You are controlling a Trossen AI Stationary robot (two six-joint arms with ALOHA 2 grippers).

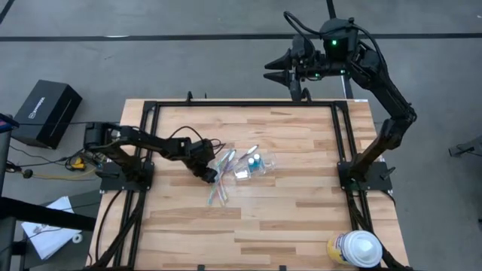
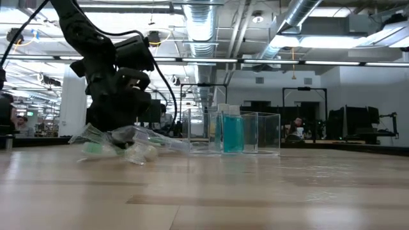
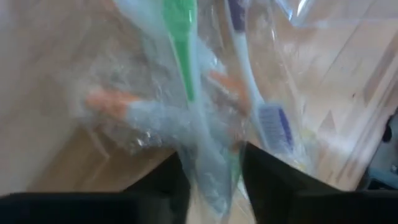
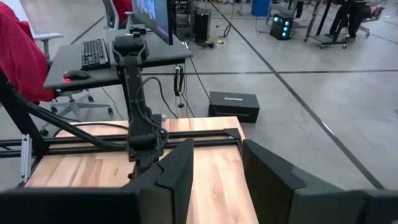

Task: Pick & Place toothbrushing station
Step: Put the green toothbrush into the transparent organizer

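Your wrapped toothbrushes (image 1: pixel 221 181) lie near the middle of the counter (image 1: pixel 286 218), with the clear cup (image 1: pixel 256 164) just at their 3 o'clock. Your left end effector (image 1: pixel 208 175) is closing on the toothbrush wrapping; your right end effector (image 1: pixel 276 70) hangs released past the counter's 12 o'clock edge.

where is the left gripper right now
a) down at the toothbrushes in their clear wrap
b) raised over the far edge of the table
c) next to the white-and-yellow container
a: the high view shows the left gripper down on the table at the wrapped toothbrushes, and its wrist view shows the fingers straddling the clear wrap.
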